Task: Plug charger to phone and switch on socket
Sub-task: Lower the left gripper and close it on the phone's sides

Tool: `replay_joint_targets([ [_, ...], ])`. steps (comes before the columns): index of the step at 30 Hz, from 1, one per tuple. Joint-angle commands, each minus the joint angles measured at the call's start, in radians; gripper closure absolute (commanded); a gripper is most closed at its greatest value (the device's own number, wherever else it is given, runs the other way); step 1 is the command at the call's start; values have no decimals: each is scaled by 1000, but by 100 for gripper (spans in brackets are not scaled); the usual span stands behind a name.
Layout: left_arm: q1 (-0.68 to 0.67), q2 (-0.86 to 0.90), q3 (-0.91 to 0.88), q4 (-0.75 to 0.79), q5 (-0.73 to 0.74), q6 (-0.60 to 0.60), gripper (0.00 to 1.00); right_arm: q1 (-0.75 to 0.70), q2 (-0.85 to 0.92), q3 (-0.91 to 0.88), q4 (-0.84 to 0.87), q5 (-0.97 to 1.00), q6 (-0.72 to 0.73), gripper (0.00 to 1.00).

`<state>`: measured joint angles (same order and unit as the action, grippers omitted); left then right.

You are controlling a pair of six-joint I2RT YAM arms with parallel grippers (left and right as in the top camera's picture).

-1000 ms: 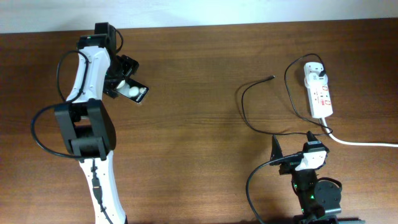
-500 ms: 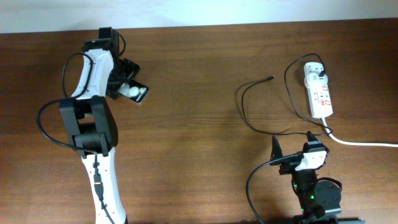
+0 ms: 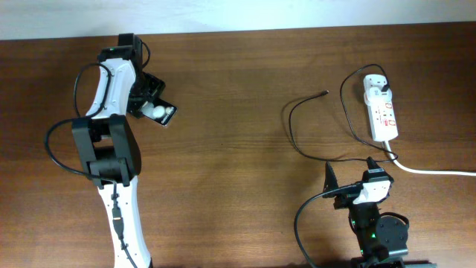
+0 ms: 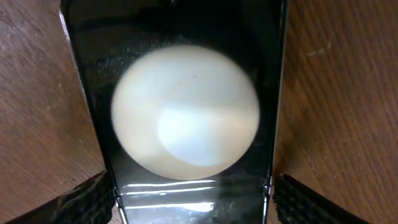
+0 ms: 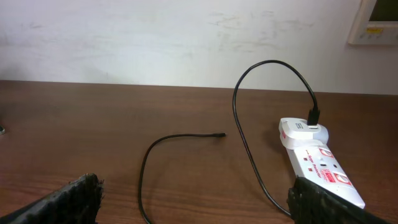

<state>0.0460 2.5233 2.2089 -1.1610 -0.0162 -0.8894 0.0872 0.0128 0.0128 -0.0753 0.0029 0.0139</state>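
Left wrist cam, glossy black rectangular phone [image 4: 186, 112] right between left gripper [image 4: 198, 199] fingers, can't tell if pinched, right gripper [image 5: 199, 198] spread wide, thin black charger cable [image 5: 186, 136] ahead of it

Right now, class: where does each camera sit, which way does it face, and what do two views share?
Overhead: above, looking straight down on the brown wooden table; left arm and right arm show.
Left wrist: looks down, close on the small glossy black phone; own fingers flank it.
Right wrist: low, faces the wall across the table; own fingers at bottom corners.
Shared by overhead and right wrist: the thin black charger cable and white oblong power strip.
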Motion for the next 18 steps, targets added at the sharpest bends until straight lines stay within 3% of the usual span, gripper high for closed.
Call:
replay_joint_targets([
  [1, 1, 60, -6, -38, 21, 5, 23, -3, -7, -7, -4, 2, -6, 1],
  [4, 0, 60, -6, -106, 21, 45, 27, -3, -7, -7, -4, 2, -6, 1],
  [8, -23, 60, -6, -157, 21, 239, 27, -3, -7, -7, -4, 2, -6, 1],
  [12, -63, 63, -6, -127, 19, 421, 26, -3, -7, -7, -4, 2, -6, 1],
  [18, -106, 63, -9, -81, 17, 547, 26, -3, -7, -7, -4, 2, -6, 1],
])
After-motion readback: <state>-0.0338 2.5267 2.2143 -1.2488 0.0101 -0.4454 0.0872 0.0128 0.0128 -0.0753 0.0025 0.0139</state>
